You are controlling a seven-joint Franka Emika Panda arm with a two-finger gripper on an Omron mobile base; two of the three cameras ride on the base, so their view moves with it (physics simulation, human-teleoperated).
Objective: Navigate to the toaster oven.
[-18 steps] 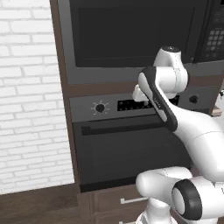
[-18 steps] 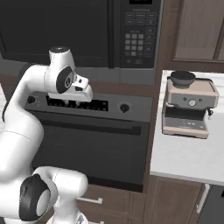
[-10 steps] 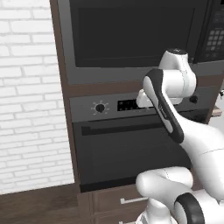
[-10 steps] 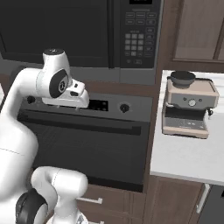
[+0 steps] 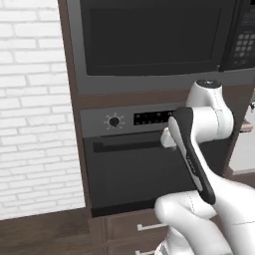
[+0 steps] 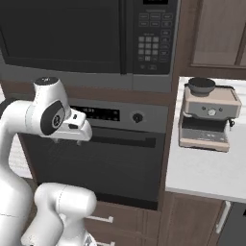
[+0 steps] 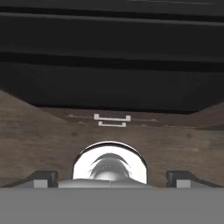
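Arm dropping since the earlier frames: the wrist and hand are sitting lower against the wall oven front and folding closer to the robot's body, while the base views are barely shifting.

Fingertips (image 7: 42, 176) are standing wide apart at the bottom of the hand view, with nothing between them. The gripper (image 7: 111, 177) is pointing down at brown wood flooring (image 7: 39, 131) and a pale drawer handle (image 7: 112, 117), with the dark oven front running across the top.

In the base views the hand is hanging in front of the built-in wall oven (image 5: 134, 174), just beside its display (image 5: 152, 117) and level with the door's bar handle (image 6: 127, 141). The oven's round knob (image 5: 114, 121) is sitting left of the display.

A built-in microwave (image 5: 149, 35) with a keypad (image 6: 149, 45) is sitting directly above the oven. Wooden drawers (image 5: 149, 226) are lying below it.

A white brick wall (image 5: 30, 124) is running along the left. On the right, an espresso machine (image 6: 209, 115) is standing on a white counter (image 6: 202, 178).

Cannot tell where the toaster oven is standing.
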